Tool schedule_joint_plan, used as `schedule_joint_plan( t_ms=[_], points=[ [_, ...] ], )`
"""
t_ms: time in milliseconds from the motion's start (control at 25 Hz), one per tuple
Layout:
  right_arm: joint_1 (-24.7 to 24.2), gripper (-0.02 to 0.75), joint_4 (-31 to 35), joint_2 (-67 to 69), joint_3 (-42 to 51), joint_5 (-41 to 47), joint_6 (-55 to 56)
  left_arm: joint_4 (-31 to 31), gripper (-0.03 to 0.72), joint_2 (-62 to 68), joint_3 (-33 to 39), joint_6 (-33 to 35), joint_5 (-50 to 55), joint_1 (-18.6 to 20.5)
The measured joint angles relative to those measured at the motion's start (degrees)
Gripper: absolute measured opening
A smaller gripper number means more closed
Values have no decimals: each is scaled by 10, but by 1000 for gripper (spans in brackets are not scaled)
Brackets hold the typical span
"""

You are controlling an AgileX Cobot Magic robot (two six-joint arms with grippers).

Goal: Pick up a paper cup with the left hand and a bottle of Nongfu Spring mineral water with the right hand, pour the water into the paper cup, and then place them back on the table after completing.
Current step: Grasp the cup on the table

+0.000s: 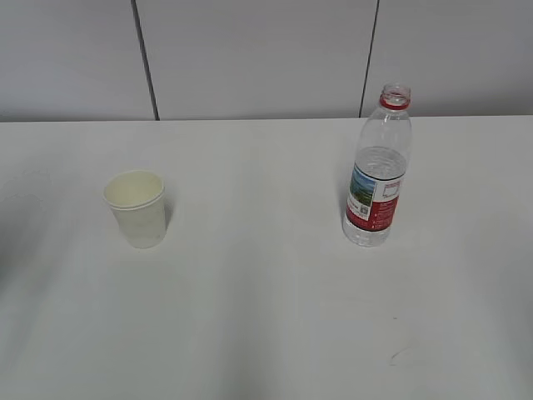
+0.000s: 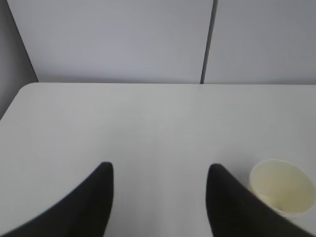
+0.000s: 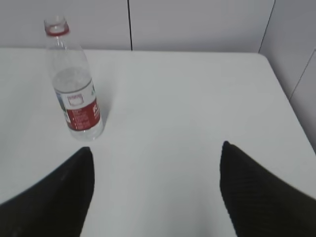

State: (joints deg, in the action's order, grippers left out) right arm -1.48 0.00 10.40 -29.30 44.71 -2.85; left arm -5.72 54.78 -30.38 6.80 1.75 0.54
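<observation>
A white paper cup stands upright and empty on the left of the white table. It also shows in the left wrist view, just right of my right fingertip. An uncapped clear bottle with a red neck ring and red label stands on the right, water filling it to above the label. It also shows in the right wrist view, ahead and left of the gripper. My left gripper and right gripper are both open and empty over bare table. Neither arm shows in the exterior view.
A grey panelled wall runs behind the table's far edge. The table's rounded left corner and right corner show in the wrist views. A small dark scuff marks the front right.
</observation>
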Motion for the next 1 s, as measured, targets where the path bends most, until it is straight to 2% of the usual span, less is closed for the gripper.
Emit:
schedule_joint_plan(
  t_ms=[160, 480, 600, 760, 1000],
  points=[
    [0, 587, -7, 5, 0, -60, 0, -4, 335, 78, 38, 0, -85, 0],
    [0, 587, -43, 6, 0, -110, 0, 1, 305, 199, 99, -39, -283, 0],
    [1, 587, -45, 23, 0, -111, 0, 41, 302, 239, 139, -68, -385, 0],
    [2, 587, -45, 68, 0, -129, 0, 139, 302, 283, 195, -79, -502, 0],
    [2, 587, -23, 153, 0, -218, 0, 177, 302, 351, 237, -82, -610, -1]
  ],
)
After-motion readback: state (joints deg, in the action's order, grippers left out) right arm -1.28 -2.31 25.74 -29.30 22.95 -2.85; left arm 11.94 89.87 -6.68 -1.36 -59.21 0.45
